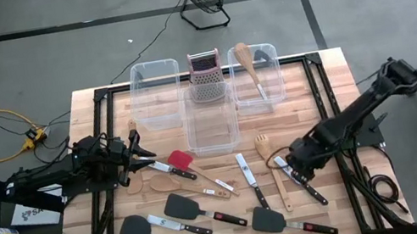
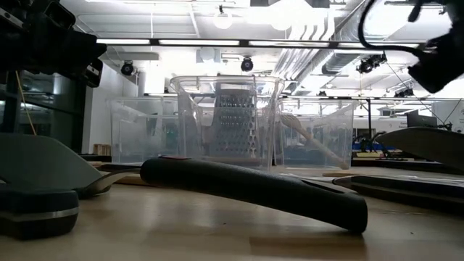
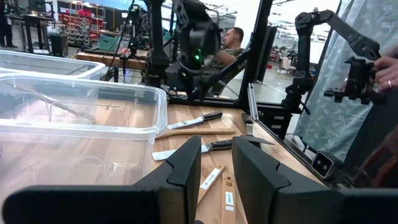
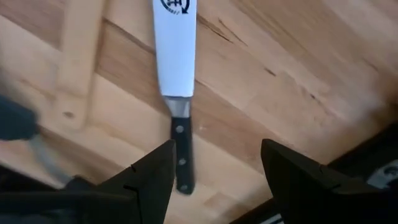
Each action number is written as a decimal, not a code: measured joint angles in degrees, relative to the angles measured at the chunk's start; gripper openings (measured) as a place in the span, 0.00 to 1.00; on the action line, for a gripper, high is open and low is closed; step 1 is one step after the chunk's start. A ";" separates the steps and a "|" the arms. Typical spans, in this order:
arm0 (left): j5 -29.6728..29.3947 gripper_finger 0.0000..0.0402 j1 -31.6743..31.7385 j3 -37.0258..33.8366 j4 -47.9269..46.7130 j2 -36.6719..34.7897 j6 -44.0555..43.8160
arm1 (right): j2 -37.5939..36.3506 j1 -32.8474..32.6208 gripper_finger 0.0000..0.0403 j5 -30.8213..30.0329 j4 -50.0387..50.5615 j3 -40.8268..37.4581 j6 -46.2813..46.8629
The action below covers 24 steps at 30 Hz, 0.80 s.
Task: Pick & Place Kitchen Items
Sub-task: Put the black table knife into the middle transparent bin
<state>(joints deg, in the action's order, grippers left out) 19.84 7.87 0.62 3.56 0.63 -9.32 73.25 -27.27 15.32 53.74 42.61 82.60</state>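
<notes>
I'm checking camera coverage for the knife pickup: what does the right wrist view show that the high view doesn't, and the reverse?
Only the right wrist view: the black-handled knife close up, with its handle rivets and a blade logo, between the open fingers of the right gripper.
Only the high view: the left gripper, the red spatula, the box grater and three clear bins.
Both: that knife, the wooden table and the right gripper above the knife.

In the right wrist view, the knife blade runs off the edge; the wooden utensil beside it is likewise cut off.
</notes>
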 joint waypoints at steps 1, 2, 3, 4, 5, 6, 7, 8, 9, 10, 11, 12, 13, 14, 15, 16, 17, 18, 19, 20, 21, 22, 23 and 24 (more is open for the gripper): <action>0.00 0.22 0.00 0.00 0.00 -0.01 0.00 | 0.91 -0.78 0.57 -0.31 -0.41 0.00 -0.18; 0.00 0.22 -0.01 0.00 0.00 0.01 0.01 | 1.85 -1.60 0.57 -0.80 -1.17 0.00 -0.40; 0.00 0.22 0.01 0.00 0.01 0.00 0.02 | 2.66 -2.39 0.57 -1.43 -1.99 0.00 -0.56; 0.00 0.22 -0.01 0.00 -0.01 0.01 0.02 | 3.47 -3.19 0.57 -2.25 -2.98 0.00 -0.58; 0.00 0.22 -0.01 0.00 0.01 0.01 0.02 | 4.22 -3.90 0.57 -3.04 -4.05 0.00 -0.46; 0.00 0.22 0.00 0.00 0.01 0.01 0.00 | 4.88 -4.51 0.57 -3.74 -5.00 0.00 -0.20; 0.00 0.22 0.01 0.00 -0.01 0.01 0.00 | 5.44 -5.18 0.57 -4.61 -5.94 0.00 0.11; 0.00 0.22 -0.01 0.00 -0.01 0.01 0.02 | 5.97 -5.87 0.57 -5.39 -6.69 0.00 0.55; 0.00 0.22 0.00 0.00 -0.01 0.00 0.00 | 6.56 -6.58 0.57 -6.12 -7.22 0.00 1.15; 0.00 0.22 0.01 0.00 0.01 0.00 0.02 | 7.09 -7.20 0.57 -6.66 -7.59 0.00 1.64; 0.00 0.22 0.00 0.00 0.00 0.01 0.01 | 7.59 -7.79 0.57 -7.22 -7.88 0.00 2.00; 0.00 0.22 0.01 0.00 -0.01 0.00 0.01 | 8.01 -8.52 0.57 -7.73 -8.15 0.00 2.41; 0.00 0.22 0.01 0.00 0.00 0.00 0.01 | 8.46 -9.15 0.57 -8.05 -8.18 0.00 2.93; 0.00 0.22 -0.01 0.00 0.00 0.01 0.01 | 8.87 -9.67 0.57 -8.29 -8.18 0.00 3.20; 0.00 0.22 -0.01 0.00 -0.01 0.01 0.02 | 9.37 -10.17 0.57 -8.52 -8.18 0.00 3.41; 0.00 0.22 -0.01 0.00 0.01 0.01 0.02 | 9.75 -10.64 0.57 -8.98 -8.18 0.00 3.64; 0.00 0.22 -0.01 0.00 -0.01 0.00 0.00 | 10.10 -11.06 0.57 -9.78 -8.23 0.00 3.91; 0.00 0.22 -0.01 0.00 0.01 -0.01 0.02 | 10.40 -11.43 0.57 -10.54 -8.60 0.00 4.14; 0.00 0.22 0.00 0.00 0.01 0.00 0.02 | 10.74 -11.70 0.57 -10.97 -9.10 0.00 4.18; 0.00 0.22 0.00 0.00 -0.01 -0.01 0.01 | 11.13 -11.86 0.57 -11.39 -9.75 0.00 4.20; 0.00 0.22 -0.01 0.00 0.00 -0.01 0.00 | 11.50 -11.91 0.57 -11.83 -10.35 0.00 4.27; 0.00 0.22 0.00 0.00 0.01 0.00 0.02 | 11.93 -12.04 0.57 -12.01 -10.91 0.00 4.41; 0.00 0.22 0.01 0.00 0.01 -0.01 0.00 | 12.35 -12.15 0.57 -12.25 -11.50 0.00 4.53; 0.00 0.22 0.01 0.00 -0.01 -0.01 0.00 | 12.82 -12.17 0.57 -12.41 -11.99 0.00 4.65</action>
<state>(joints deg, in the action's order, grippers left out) 19.84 7.88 0.62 3.55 0.62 -9.32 86.07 -39.44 2.90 41.75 42.61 87.25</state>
